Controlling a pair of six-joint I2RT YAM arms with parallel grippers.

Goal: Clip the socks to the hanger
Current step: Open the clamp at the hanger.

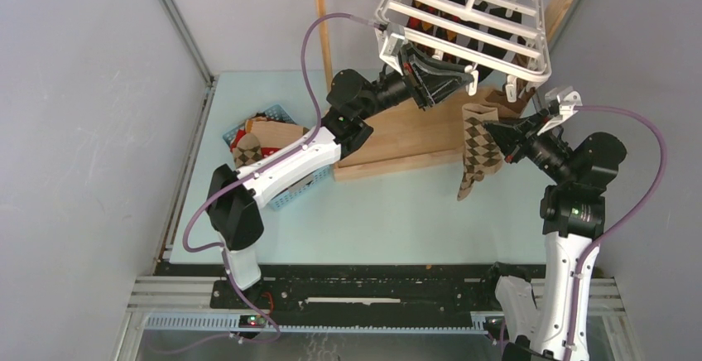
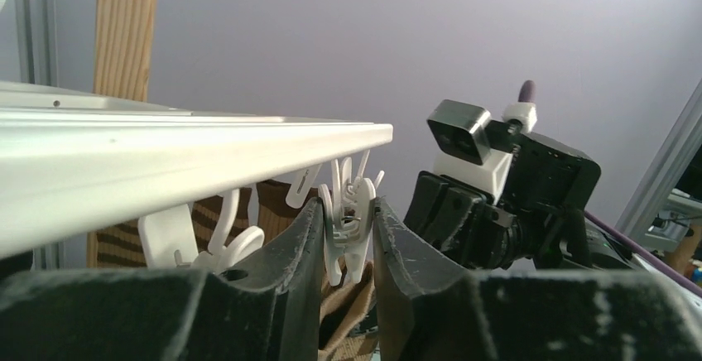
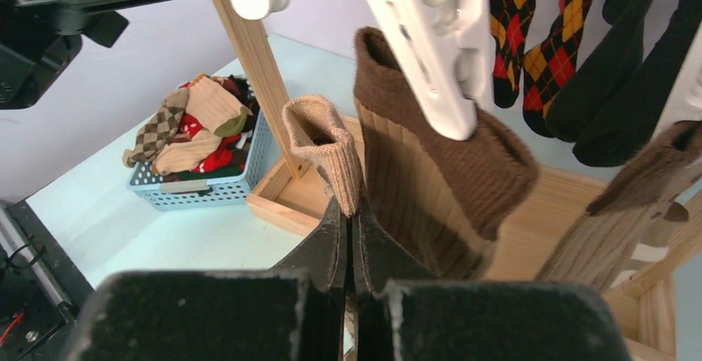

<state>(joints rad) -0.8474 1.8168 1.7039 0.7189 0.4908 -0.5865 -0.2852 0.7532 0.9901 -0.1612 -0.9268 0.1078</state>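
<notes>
While left end effector [image 2: 349, 212] pinches a hanger [image 2: 165, 146] clip [image 2: 343, 241], right end effector [image 3: 349, 220] holds a sock [image 3: 327, 137] by its cuff. Sock is tan.

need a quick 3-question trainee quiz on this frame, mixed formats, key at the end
1. True or false: the right gripper is open and empty.
2. The left gripper pinches: A) a clip on the hanger B) the wooden rail C) nothing.
3. Where do the spare socks lie?
Key: 1 false, it is shut on the brown argyle sock. 2 A. 3 in the blue basket.
</notes>
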